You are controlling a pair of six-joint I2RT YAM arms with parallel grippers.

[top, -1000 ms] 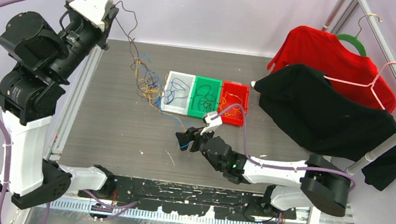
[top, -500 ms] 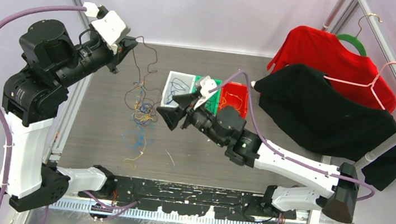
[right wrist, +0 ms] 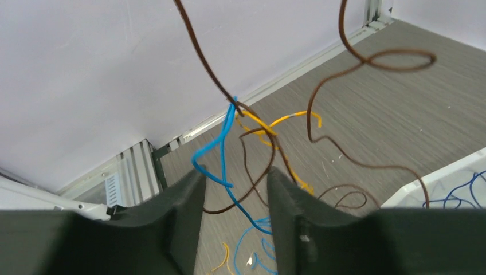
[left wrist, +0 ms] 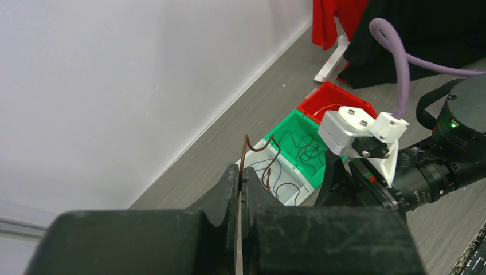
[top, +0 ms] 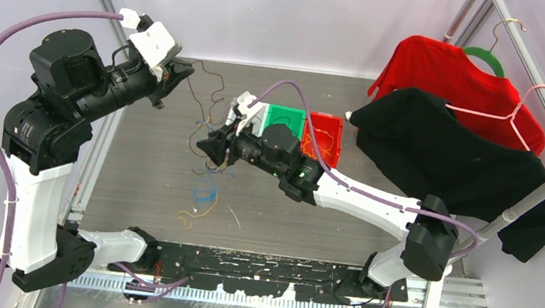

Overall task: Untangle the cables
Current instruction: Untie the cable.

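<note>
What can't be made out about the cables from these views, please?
- Top view: the right gripper covers the cable tangle's knot.
- Left wrist view: the left gripper's fingers hide the brown cable below the pinch.
- Right wrist view: the bottom edge cuts off the blue cable's lower loops.

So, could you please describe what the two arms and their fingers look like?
Both the left arm and right arm have white links joined by bulky black joints. A thick purple hose runs along each to a white camera mount at the wrist. The fingers are matt black on both. A green light glows on the right arm's wrist.
</note>
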